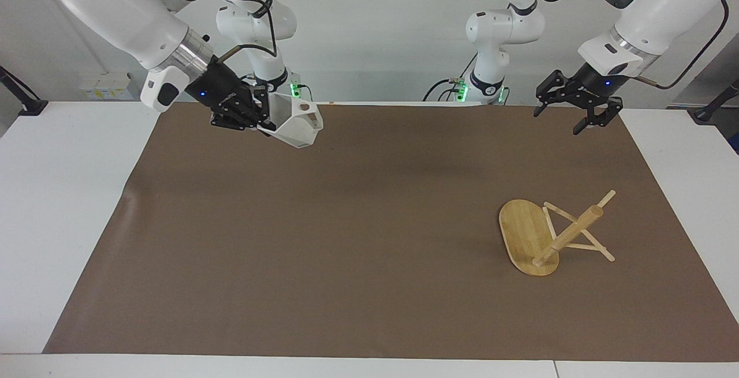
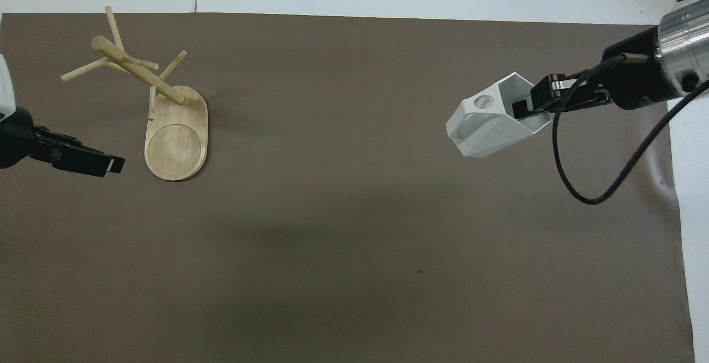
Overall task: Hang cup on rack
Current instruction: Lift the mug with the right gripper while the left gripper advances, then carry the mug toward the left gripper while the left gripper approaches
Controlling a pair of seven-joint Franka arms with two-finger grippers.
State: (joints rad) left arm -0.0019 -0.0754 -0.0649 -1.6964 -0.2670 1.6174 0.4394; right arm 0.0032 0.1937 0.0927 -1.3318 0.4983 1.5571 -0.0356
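Note:
The white faceted cup hangs tilted in the air over the mat at the right arm's end. My right gripper is shut on its rim wall, one finger inside the mouth. The handle with its round hole points toward the left arm's end. The bamboo rack stands on its oval base at the left arm's end, its pegs bare. My left gripper hovers open and holds nothing, over the mat beside the rack's base.
A brown mat covers most of the white table. Both arm bases stand at the robots' edge. A wide stretch of mat separates the cup from the rack.

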